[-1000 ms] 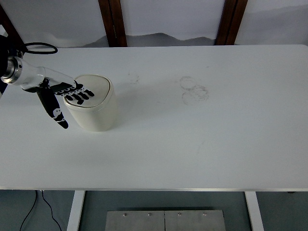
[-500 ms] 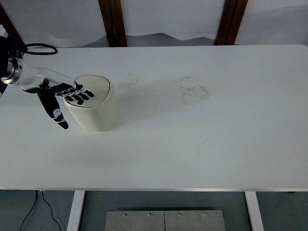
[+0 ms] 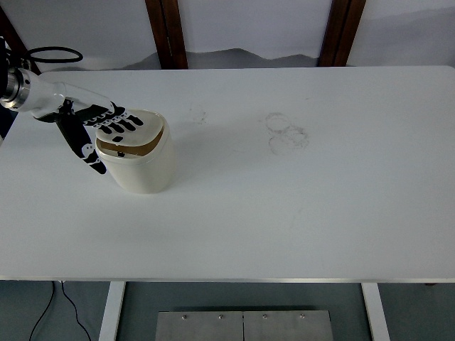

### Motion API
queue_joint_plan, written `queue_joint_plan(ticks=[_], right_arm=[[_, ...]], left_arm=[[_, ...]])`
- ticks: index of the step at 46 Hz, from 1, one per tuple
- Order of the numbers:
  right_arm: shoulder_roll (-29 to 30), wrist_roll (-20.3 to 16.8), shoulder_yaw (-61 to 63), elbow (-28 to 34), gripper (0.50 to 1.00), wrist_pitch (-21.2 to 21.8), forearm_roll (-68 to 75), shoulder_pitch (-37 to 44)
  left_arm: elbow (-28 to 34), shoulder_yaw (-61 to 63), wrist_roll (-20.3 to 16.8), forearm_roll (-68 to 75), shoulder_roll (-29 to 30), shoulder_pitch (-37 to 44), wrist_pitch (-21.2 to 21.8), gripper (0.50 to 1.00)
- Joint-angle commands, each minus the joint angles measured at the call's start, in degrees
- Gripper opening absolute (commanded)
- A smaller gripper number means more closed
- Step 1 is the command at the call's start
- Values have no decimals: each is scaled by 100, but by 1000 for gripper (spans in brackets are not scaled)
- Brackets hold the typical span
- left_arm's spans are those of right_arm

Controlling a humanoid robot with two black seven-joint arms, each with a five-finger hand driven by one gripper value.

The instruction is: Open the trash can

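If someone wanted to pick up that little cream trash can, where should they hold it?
Probably around the trash can body, below the rim, coming from the right side. Its walls are round and upright, the lid on top looks popped up, so it would give, and the left hand already occupies the left.

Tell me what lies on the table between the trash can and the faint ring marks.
Only bare white table in the top view: the stretch from the trash can to the ring marks holds no object, just a faint smudge near the far side.
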Motion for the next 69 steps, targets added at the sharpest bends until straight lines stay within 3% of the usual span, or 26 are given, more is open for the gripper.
queue_joint_plan(ticks=[1, 17, 29, 47, 69], right_arm=[[0, 5, 4, -4, 995, 0, 0, 0], [0, -4, 4, 5, 995, 0, 0, 0], [0, -4, 4, 5, 995, 0, 0, 0], [0, -4, 4, 5, 995, 0, 0, -9], [0, -4, 4, 5, 995, 0, 0, -27]], left_arm=[[140, -67, -2, -95, -77, -119, 2, 1000], [737, -76, -2, -842, -455, -989, 2, 1000], [1036, -480, -2, -982, -595, -1104, 2, 1000], [3040, -1411, -2, -1580, -1395, -1112, 2, 1000], [4174, -2492, -116, -2818, -1729, -876, 2, 1000]])
